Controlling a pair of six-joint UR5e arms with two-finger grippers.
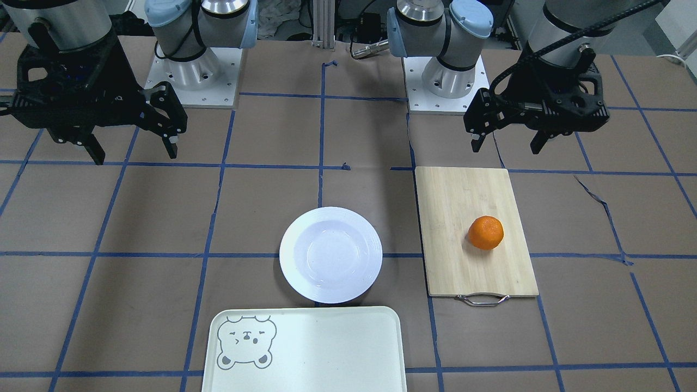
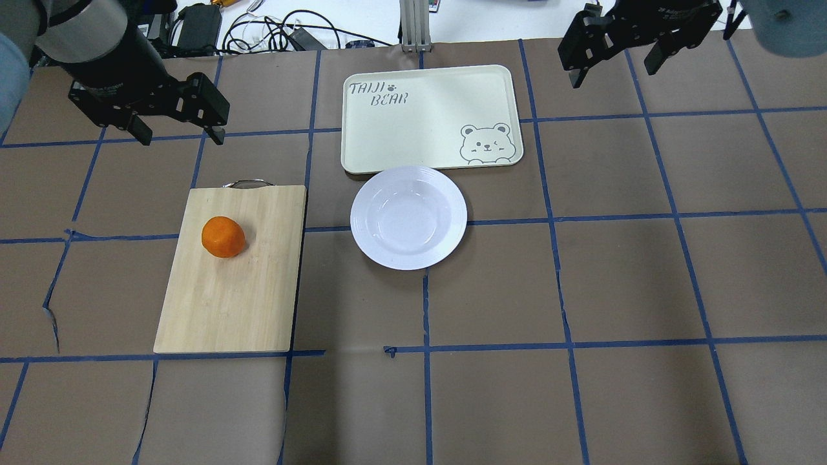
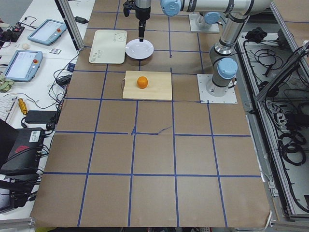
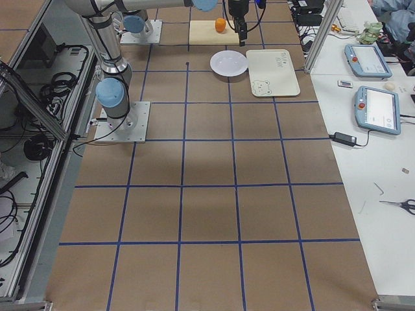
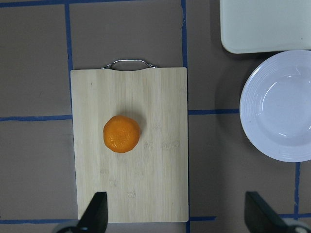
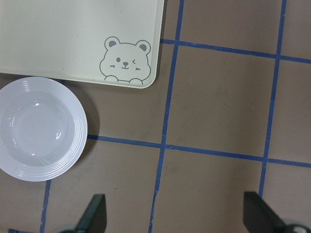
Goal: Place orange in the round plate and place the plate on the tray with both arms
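Note:
The orange (image 2: 223,237) lies on a wooden cutting board (image 2: 226,303) on my left side of the table. The round plate (image 2: 408,217), white and empty, sits mid-table, its far rim just at the tray (image 2: 420,123) with the bear face. My left gripper (image 2: 181,137) hovers open above the table, short of the board's handle end, holding nothing. My right gripper (image 2: 612,72) hangs open and empty to the right of the tray. In the left wrist view the orange (image 5: 121,134) is ahead of the open fingers (image 5: 95,216). The right wrist view shows the plate (image 6: 36,128) and the tray (image 6: 58,39).
The board's metal handle (image 2: 249,183) points away from me. Brown paper with blue tape lines covers the table (image 2: 581,290). Cables and devices lie past the far edge. The arm bases (image 1: 193,76) stand at the near edge.

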